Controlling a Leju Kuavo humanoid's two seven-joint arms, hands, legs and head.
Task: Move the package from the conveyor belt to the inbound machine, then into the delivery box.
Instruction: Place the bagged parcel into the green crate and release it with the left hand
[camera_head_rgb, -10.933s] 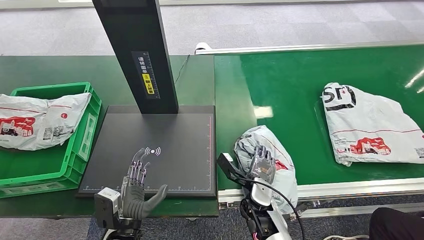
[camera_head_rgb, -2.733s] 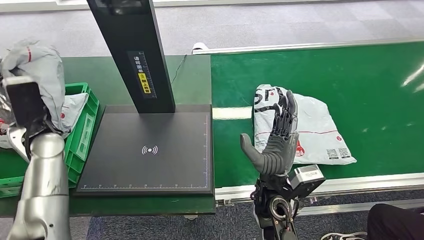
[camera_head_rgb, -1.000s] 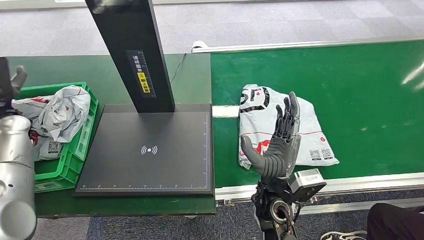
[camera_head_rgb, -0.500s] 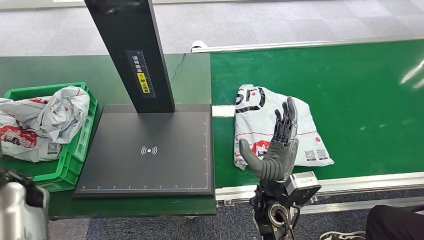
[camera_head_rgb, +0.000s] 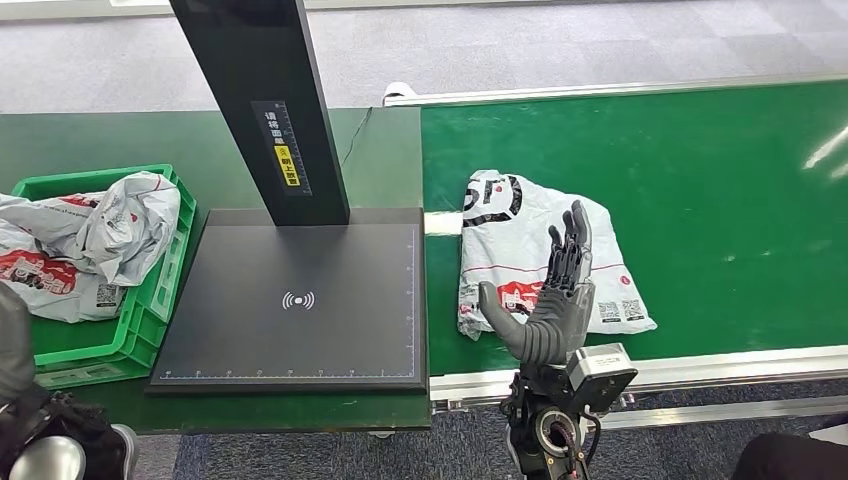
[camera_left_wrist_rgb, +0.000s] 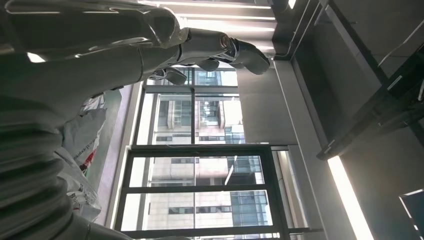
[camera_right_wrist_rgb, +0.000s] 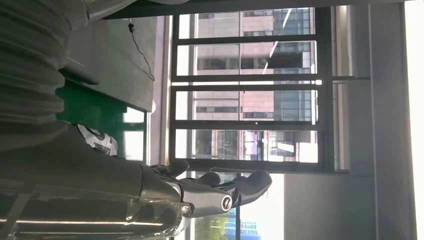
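Green crate (camera_head_rgb: 158, 290) with crumpled packages (camera_head_rgb: 90, 235)

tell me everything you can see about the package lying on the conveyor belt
The package is a white plastic mailer bag, wrinkled and lying flat on the green conveyor belt, close to the belt's end by the black scanner plate. It carries large black lettering at its far end, a red picture and small printed codes near its front edge. The right hand is raised, fingers spread, in front of it.

Right hand (camera_head_rgb: 553, 300) hides part of package (camera_head_rgb: 520, 240); crate (camera_head_rgb: 150, 290) cut by edge.
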